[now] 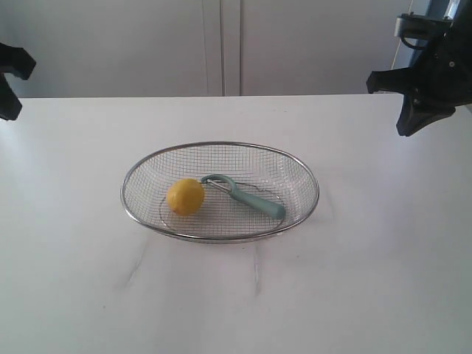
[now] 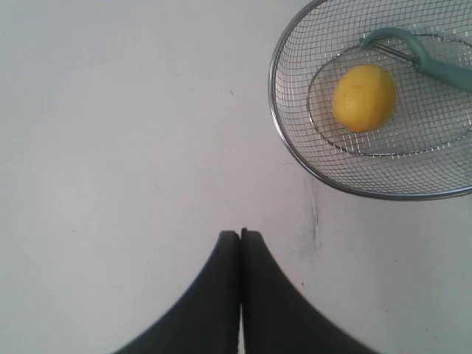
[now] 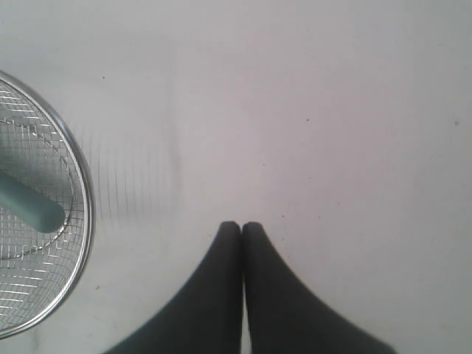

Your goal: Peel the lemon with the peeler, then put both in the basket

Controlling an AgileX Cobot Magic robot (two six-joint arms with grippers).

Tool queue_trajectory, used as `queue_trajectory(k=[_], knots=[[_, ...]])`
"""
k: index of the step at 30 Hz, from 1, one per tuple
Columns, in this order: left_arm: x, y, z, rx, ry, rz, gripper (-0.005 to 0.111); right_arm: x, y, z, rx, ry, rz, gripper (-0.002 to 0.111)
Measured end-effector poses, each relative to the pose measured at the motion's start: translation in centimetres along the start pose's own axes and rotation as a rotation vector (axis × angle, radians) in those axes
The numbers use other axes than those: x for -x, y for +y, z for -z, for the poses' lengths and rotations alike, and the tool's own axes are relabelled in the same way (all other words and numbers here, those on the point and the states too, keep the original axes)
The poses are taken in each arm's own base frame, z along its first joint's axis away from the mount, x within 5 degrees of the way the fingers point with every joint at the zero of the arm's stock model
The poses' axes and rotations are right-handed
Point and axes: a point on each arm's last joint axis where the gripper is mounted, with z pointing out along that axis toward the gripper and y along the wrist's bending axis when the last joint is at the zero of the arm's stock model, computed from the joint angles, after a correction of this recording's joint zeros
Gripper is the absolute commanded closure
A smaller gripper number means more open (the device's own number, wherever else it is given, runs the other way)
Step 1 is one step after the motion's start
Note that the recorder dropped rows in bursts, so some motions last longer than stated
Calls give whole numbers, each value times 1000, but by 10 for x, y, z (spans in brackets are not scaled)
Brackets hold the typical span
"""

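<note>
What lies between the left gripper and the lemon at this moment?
In the left wrist view: bare white table, then the rim and mesh wall of the basket, with the lemon inside. The shut left gripper touches nothing.

Right pincer [image 3: 241,226]: jaws pressed together over white desk [image 3: 332,110]. Basket [image 3: 51,258] edge apart from pincer; peeler [image 3: 29,205] handle end inside.
</note>
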Motion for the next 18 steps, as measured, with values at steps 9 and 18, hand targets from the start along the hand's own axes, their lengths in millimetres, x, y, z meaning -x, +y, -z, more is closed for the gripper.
queue_trajectory(k=[9,18], knots=[[-28,-8,39,7,-99,-16,107,0,0,0,0,0,0,108],[-31,-10,48,8,-124,-20,107,0,0,0,0,0,0,108]])
